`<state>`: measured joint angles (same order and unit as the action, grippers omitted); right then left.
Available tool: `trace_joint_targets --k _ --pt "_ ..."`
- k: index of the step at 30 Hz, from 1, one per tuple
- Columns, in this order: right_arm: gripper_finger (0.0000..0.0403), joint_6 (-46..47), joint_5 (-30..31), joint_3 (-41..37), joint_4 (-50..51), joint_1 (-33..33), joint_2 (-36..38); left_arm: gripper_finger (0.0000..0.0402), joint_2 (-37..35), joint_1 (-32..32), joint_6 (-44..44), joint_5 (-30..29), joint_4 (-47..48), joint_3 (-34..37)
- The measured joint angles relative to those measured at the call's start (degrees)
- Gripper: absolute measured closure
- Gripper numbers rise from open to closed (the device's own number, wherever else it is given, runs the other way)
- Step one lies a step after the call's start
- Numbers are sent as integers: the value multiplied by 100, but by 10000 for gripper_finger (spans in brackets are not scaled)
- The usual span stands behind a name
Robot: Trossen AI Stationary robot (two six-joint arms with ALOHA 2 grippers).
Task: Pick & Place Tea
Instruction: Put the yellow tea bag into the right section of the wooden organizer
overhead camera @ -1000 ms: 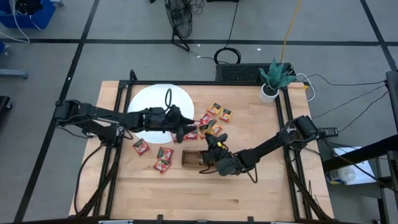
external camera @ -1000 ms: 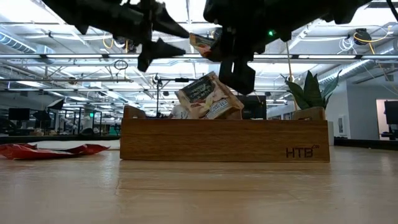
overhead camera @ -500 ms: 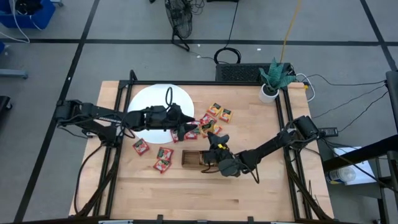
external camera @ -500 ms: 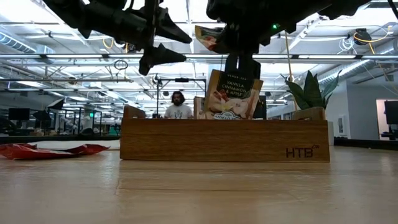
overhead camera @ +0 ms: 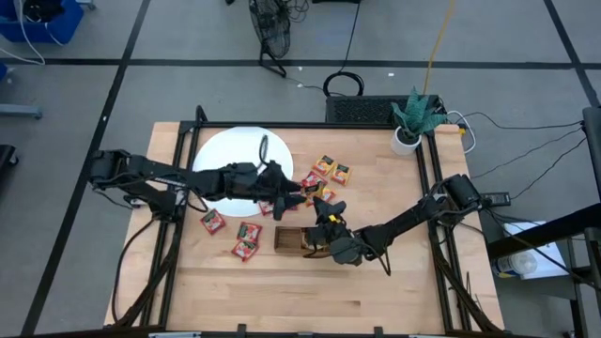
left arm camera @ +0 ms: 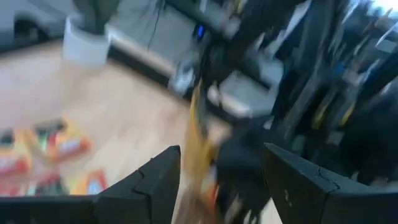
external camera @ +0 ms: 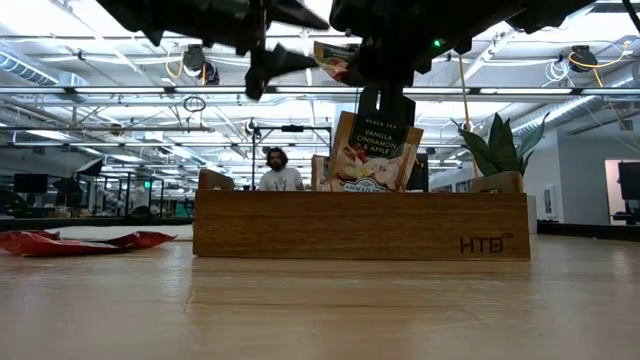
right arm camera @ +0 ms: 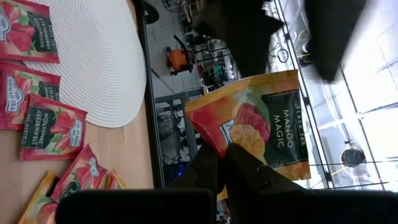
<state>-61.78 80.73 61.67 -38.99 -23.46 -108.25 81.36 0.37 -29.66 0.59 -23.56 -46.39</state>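
We noted the right gripper (overhead camera: 324,218) above the wooden tray (external camera: 360,226), its jaws pressed together on the lower corner of an orange-yellow sachet (right arm camera: 258,127). In the right wrist view that sachet stood on edge between the dark fingers (right arm camera: 245,168), tilted so one corner pointed down into the pinch. Its print read "MANGO MAGIC" beside a picture of cut fruit.

From the low view we saw the same sachet (external camera: 335,62) held high at the gripper's fingertips, clear of the tray. A second sachet (external camera: 375,150), pale with a dark panel, stood upright in the tray with its long axis vertical, leaning slightly. We read "VANILLA CINNAMON & APPLE" on it. The tray's front wall bore the mark "HTB" near its right end.

The left gripper (overhead camera: 293,195) hung just beside the loose pile of sachets (overhead camera: 324,174) between the white woven disc (overhead camera: 235,150) and the tray, fingers (left arm camera: 152,186) part open, with nothing between them. The left wrist view was too blurred for us to read anything.

Red sachets (right arm camera: 50,127) lay flat by the disc's edge, labelled "STRAWBERRY SENSATION". More red ones (overhead camera: 246,239) lay flat on the table (overhead camera: 376,282) left of the tray; two (external camera: 80,240) showed edge-on at the low view's left. A person (external camera: 280,170) stood far behind the tray.
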Motion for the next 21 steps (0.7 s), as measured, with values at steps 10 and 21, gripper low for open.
trace_joint_targets --k 10,21 --pt "399 98 5 -2 1 0 0 211 468 18 220 -3 -54 -298" --pt "399 107 0 -2 1 0 0 372 409 246 211 435 -99 -302"
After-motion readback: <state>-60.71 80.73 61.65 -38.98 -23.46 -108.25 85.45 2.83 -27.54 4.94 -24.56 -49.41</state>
